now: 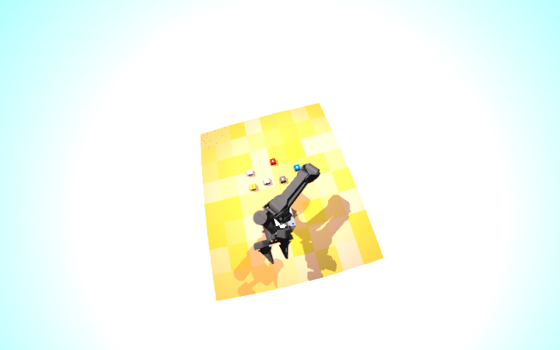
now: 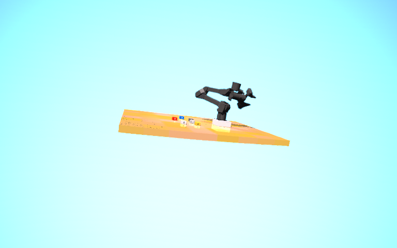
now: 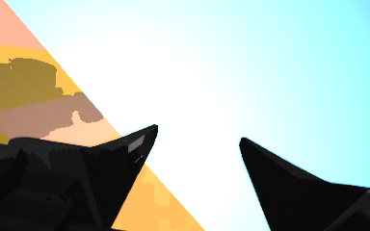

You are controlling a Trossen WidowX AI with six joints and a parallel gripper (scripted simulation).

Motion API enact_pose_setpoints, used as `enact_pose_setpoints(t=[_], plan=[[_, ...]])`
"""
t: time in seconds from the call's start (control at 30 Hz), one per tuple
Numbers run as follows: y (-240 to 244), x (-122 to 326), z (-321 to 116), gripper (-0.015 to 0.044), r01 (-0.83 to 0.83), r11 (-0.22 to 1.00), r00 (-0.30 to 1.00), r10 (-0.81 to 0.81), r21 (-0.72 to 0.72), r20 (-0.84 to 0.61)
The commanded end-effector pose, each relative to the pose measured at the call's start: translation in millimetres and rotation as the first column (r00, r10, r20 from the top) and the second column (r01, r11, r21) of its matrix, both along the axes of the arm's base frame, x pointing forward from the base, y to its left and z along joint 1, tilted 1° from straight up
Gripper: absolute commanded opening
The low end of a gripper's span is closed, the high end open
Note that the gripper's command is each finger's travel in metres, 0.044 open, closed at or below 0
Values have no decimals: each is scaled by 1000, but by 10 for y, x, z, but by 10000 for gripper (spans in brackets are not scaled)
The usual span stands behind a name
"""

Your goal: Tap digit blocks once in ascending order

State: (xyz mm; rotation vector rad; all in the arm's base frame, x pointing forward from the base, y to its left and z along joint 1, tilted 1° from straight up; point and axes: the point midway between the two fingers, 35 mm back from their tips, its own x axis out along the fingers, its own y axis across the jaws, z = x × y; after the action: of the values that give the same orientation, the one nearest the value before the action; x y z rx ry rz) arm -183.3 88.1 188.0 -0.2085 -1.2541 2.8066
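A red block (image 1: 273,161) (image 2: 174,118) lies farthest from the arm's base. A blue block (image 1: 297,167) (image 2: 181,117) lies beside the arm's elbow in the top view. A white block (image 1: 249,172) (image 2: 183,122) and a yellow block (image 1: 253,187) (image 2: 197,124) lie on the left in the top view. A second whitish block (image 1: 267,181) (image 2: 192,121) and a grey block (image 1: 282,179) lie between yellow and blue. The digits are too small to read. My gripper (image 1: 280,261) (image 2: 253,101) (image 3: 198,135) is open and empty, raised on the base's far side from the blocks.
The checkered yellow table (image 1: 231,162) (image 2: 146,133) (image 3: 19,24) has its edge beyond the fingers in the wrist view. The arm's white base (image 2: 221,123) stands on it. The folded arm reaches over the table near the blue and grey blocks in the top view.
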Motion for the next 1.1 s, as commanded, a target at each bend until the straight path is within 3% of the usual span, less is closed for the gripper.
enact_pose_setpoints(t=[0.0, 0.13, 0.27, 0.57, 0.8, 1.07], plan=[[22, 7, 3, 400, 11, 1000, 1000, -11, -5, 2], [443, 198, 48, 400, 240, 965, 970, -236, -103, 50], [896, 549, 83, 400, 496, 842, 868, -482, -211, 119], [1523, 1733, 85, 400, 863, 311, 445, -842, -398, 305], [1490, 2836, 24, 400, 854, -205, 50, -883, -478, 467], [844, 3978, -96, 400, 530, -692, -308, -695, -489, 650]])
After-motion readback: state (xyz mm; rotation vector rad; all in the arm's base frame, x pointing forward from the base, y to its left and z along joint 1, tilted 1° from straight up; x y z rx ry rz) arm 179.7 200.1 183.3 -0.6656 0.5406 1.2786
